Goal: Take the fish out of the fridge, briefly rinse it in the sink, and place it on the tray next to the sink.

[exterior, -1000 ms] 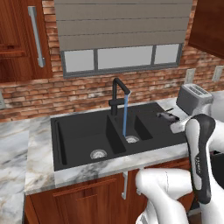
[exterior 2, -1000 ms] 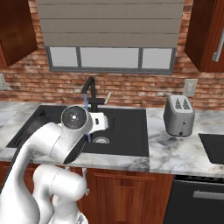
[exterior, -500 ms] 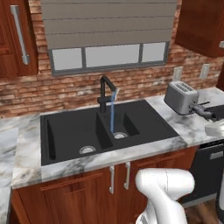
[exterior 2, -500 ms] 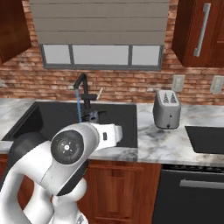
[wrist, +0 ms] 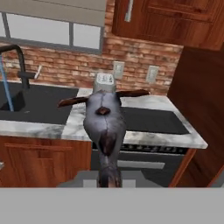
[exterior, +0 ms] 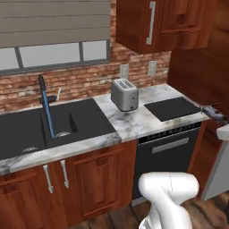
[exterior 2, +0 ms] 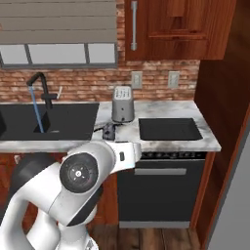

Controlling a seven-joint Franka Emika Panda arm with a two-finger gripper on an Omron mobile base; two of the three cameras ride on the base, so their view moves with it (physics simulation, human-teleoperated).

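Apparently the carry-to-tray step is in hand. From the left base camera, the sink (exterior: 53, 123) fills the left-middle of the frame with a blue stream falling from its faucet (exterior: 44, 91). The toaster (exterior: 124, 94) stands at centre on the marble worktop (exterior: 134, 120), and the tray (exterior: 172, 108) lies flat at right-middle, bare. At the far right edge the fish (exterior: 214, 112) hangs in the air, off the worktop's end and just beyond the tray.

From the right base camera, the tray (exterior 2: 169, 129) sits right of centre, the toaster (exterior 2: 122, 104) just left of it and the sink (exterior 2: 49, 120) at left. The dark fish (exterior 2: 109, 130) shows above the white arm near mid-frame.

From the hand camera, the fish (wrist: 103, 127) rises from the bottom centre, the gripper clamped on its lower end, with the tray (wrist: 151, 120) behind it.

Next, I judge, the fish must be brought over the tray, lowered flat, and released.
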